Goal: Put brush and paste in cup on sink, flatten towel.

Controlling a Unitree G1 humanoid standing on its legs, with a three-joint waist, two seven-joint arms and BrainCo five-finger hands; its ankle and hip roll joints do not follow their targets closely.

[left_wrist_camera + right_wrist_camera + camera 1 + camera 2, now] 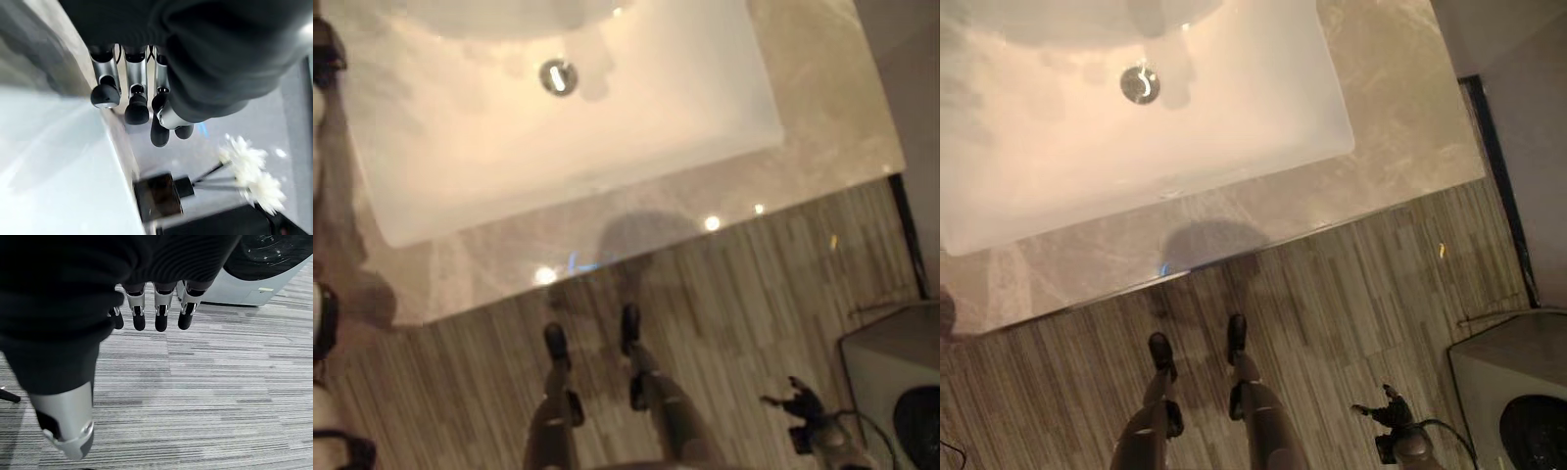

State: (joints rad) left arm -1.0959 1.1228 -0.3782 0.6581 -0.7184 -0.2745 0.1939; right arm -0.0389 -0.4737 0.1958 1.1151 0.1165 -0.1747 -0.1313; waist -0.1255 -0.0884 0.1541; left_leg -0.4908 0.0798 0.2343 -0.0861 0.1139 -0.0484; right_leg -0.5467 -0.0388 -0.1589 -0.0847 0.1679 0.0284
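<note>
White and glossy, the sink (607,147) is seen from above as a broad rectangular basin, and a round metal drain (558,76) is set in its floor towards the far side. The sink is framed by a pale marbled counter (822,127), whose front edge runs just in front of the basin. Beyond that edge, on the robot's side of the sink, a striped grey floor (754,313) is laid. Well apart from the sink, low and to its right, a grey washing machine (901,392) with a dark round door is stood on that floor.

The right hand (161,313) is held low over the floor, well away from the sink and near the washing machine; its fingers are let hang straight and nothing is grasped. The left hand (137,98) is held by the counter at the sink's left; its fingers are relaxed, loosely bent, and nothing is gripped. Past them a small dark bottle (159,196) holding thin stalks with white fluffy tufts (249,166) is seen on the counter beside the sink.

Where the brush, paste, cup and towel lie cannot be told.
</note>
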